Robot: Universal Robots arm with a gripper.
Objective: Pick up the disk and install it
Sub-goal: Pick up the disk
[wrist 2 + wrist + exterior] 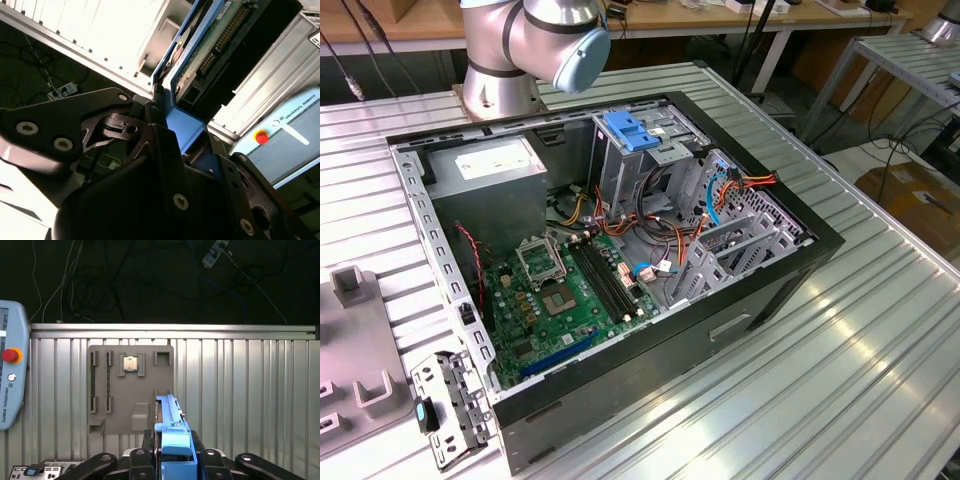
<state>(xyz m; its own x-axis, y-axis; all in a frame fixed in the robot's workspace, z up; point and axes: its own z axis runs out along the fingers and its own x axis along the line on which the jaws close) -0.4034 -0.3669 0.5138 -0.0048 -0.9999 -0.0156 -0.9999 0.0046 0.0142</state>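
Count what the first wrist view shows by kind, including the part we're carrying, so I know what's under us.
disk: 1
grey fixture plate: 1
chip seated in the plate: 1
teach pendant: 1
Total: 4

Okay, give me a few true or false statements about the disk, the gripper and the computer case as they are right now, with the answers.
1. The gripper is shut on the disk. True.
2. The disk sits in the drive cage. False: it is in the gripper, seen against the ribbed table in the first wrist view.
3. The computer case is open, with its motherboard exposed. True.
4. The grey fixture plate carries no part. False: a small square chip sits in it.
5. The teach pendant has a red button. True.
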